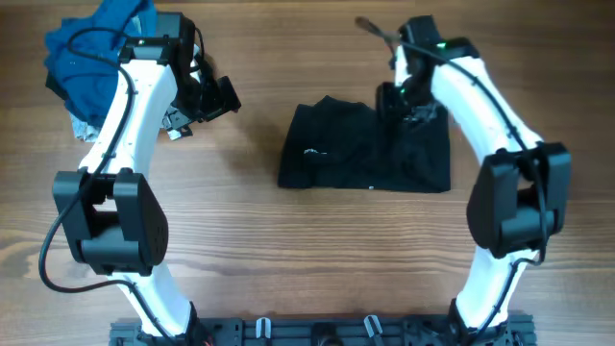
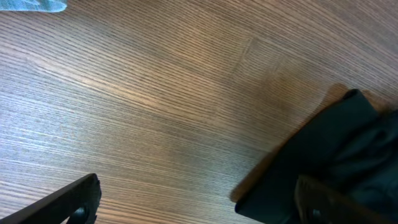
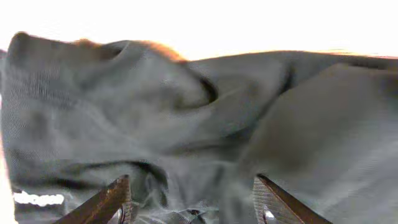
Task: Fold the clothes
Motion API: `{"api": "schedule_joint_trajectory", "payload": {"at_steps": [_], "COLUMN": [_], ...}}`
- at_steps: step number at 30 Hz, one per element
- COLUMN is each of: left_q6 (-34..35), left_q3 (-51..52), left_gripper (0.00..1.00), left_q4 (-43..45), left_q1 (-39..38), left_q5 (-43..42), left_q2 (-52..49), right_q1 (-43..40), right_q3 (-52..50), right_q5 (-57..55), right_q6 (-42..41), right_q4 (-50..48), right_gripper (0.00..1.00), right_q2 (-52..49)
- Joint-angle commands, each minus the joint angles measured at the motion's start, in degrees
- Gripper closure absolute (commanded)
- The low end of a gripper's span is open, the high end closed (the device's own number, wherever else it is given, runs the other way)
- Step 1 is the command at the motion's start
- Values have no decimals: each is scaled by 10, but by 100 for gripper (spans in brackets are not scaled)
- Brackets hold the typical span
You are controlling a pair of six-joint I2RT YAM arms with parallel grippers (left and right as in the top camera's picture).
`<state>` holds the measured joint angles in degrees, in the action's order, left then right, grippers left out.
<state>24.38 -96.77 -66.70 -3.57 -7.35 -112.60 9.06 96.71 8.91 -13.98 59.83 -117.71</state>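
Light wood-grain worktop (image 1: 240, 221) carries everything.

Black fabric garment (image 1: 346, 159): roughly rectangular flat bundle, lying directly under the right gripper (image 1: 397, 106) and extending away from it towards the left gripper (image 1: 223, 96). Its top right part, around the right gripper, is rumpled. The rest looks flatter. The near edge of the garment is well apart from the left gripper, with bare wood between.

Crumpled pile of blue fabric clothes (image 1: 91, 62): sits behind the left gripper, on the far side of the left arm from the black garment. Partly hidden by the arm's white link.

Right gripper: down on the black garment, fingers (image 3: 106, 202) partly open, wrinkled cloth filling the gap between them and everything ahead. Nothing is pinched as far as the wrist view shows. I can't tell whether the tips actually press into the fabric.

Left gripper: over bare worktop, pointing towards the black garment. Fingers (image 2: 68, 202) spread wide, holding nothing. In its wrist view a corner of the black garment lies by the right-hand finger, and I can't tell if they touch. A scrap of light blue cloth (image 2: 37, 5) shows at the far left edge.

Small white print (image 1: 312, 152) on the black garment, on the end away from the right gripper and nearer the left gripper. Too small to read.
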Motion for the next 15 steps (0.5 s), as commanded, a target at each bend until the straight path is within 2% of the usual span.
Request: {"api": "schedule_joint_trajectory", "payload": {"at_steps": [1,7,10,11,12,13,15], "left_q6": [1,1,1,1,1,1,1], "left_q3": [-6,-6,-6,-6,-6,-6,-6], "left_gripper": [0,0,0,0,0,0,0], "left_q4": [0,0,0,0,0,0,-2], "left_q1": [4,4,4,4,4,4,4], "left_q5": [-5,-5,-5,-5,-5,-5,-5], "left_q2": [1,1,1,1,1,1,1], "right_q1": [-72,-136,-145,-145,-145,-145,-145], "right_q3": [12,12,10,7,1,-4,-17], "right_q5": [81,135,150,146,135,120,102], "right_q6": [-24,-20,-24,-26,-31,-44,-62], "right_q4": [-16,-48,-54,-54,-53,-50,-50], "right_gripper": [38,40,46,57,74,83,95], "right_q2": [30,30,28,28,28,28,28]}}
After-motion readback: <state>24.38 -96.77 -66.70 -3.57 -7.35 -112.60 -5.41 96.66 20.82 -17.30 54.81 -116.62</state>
